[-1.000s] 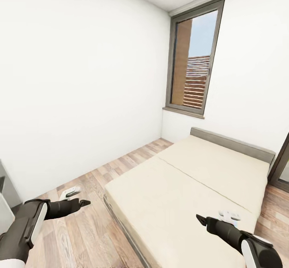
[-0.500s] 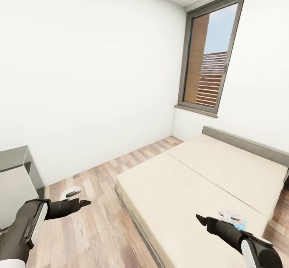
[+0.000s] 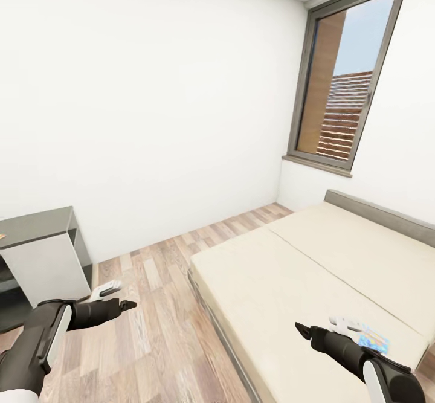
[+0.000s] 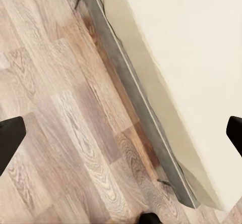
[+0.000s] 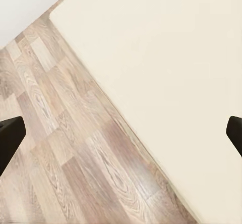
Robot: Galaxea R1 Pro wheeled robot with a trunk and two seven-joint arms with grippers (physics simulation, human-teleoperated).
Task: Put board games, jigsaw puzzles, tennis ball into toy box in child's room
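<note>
Though half hidden behind the right gripper [image 3: 301, 328], a light blue board game [image 3: 374, 341] lies at the bed's [image 3: 314, 282] four-o'clock corner; thin, stiff and light, best pinched by an edge. Both jaws hang spread, empty. The view has swung left, revealing a desk [image 3: 42, 252].

1 bed [image 3: 338, 270], 1 board game [image 3: 376, 341], 2 grippers

White walls [image 3: 151, 89], wood-plank floor [image 3: 157, 330]. Tall grey-framed window [image 3: 347, 83], daylight outside. Beige two-section bed [image 3: 314, 276], grey headboard. Grey-topped white cabinet [image 3: 45, 258] against wall.
</note>
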